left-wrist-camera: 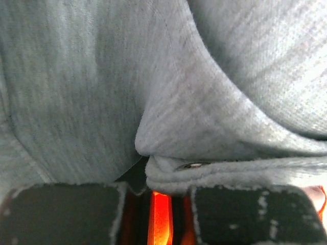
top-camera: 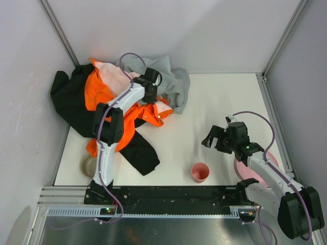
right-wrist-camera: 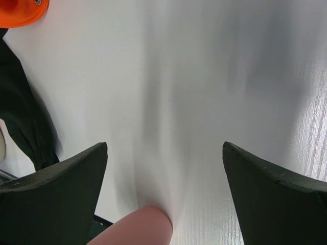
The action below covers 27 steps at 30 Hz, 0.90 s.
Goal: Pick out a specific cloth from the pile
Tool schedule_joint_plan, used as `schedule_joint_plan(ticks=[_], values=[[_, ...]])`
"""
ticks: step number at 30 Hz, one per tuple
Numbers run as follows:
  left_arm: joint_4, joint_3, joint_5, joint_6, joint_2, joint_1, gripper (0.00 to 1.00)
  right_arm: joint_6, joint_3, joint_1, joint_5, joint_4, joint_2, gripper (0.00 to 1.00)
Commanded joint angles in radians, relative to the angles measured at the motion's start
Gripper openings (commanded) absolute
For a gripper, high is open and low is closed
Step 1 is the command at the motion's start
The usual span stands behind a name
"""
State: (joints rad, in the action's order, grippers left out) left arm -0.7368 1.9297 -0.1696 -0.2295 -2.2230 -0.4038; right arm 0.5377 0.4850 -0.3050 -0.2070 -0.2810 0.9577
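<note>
The pile (top-camera: 117,97) lies at the back left: bright orange (top-camera: 102,89), light grey (top-camera: 171,84), pale pink and a large black garment (top-camera: 69,99). A narrower black piece (top-camera: 140,153) reaches out of it toward the front and also shows in the right wrist view (right-wrist-camera: 25,122). I cannot tell whether it is the small black cloth. My left gripper (top-camera: 150,88) is pressed down into the pile where grey meets orange. In the left wrist view (left-wrist-camera: 159,191) its tips sit under a grey fold (left-wrist-camera: 214,127), with orange fabric (left-wrist-camera: 159,219) in the narrow gap. My right gripper (top-camera: 215,133) is open and empty above bare table (right-wrist-camera: 164,148).
A pink cup (top-camera: 200,172) stands near the front middle, just under the right gripper's view (right-wrist-camera: 138,227). A pink plate (top-camera: 266,162) lies under the right arm. A beige bowl (top-camera: 88,166) sits at the front left. White walls and metal posts close in the table.
</note>
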Motion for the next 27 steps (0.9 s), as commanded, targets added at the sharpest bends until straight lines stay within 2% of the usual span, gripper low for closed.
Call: schedule_joint_plan(ticks=[1,3,5,8,9,11,15,19,27], values=[[-0.021,-0.049,0.089,-0.072,-0.020,0.008,0.14,-0.019,0.046,-0.004,0.007,-0.002,-0.007,0.99],[-0.021,-0.048,0.093,-0.069,0.014,0.008,0.24,-0.018,0.046,-0.005,0.005,-0.005,-0.013,0.99],[-0.021,-0.038,0.103,-0.061,0.060,0.008,0.41,-0.018,0.046,-0.005,0.006,-0.009,-0.019,0.99],[-0.021,-0.018,0.137,-0.053,0.150,0.008,0.75,-0.016,0.046,-0.005,0.005,-0.013,-0.024,0.99],[-0.021,-0.016,0.150,-0.053,0.179,0.008,0.83,-0.015,0.046,-0.005,0.003,-0.012,-0.025,0.99],[-0.021,-0.022,0.174,-0.056,0.245,0.007,0.91,-0.012,0.046,-0.006,-0.001,-0.012,-0.028,0.99],[-0.024,-0.062,0.211,-0.065,0.384,0.010,0.98,-0.007,0.046,-0.005,-0.008,-0.015,-0.036,0.99],[-0.027,-0.135,0.278,-0.097,0.516,0.030,1.00,-0.005,0.046,-0.006,-0.009,-0.024,-0.049,0.99],[-0.026,-0.465,0.466,-0.258,0.760,0.148,0.99,0.001,0.045,-0.010,-0.007,-0.039,-0.065,0.99]])
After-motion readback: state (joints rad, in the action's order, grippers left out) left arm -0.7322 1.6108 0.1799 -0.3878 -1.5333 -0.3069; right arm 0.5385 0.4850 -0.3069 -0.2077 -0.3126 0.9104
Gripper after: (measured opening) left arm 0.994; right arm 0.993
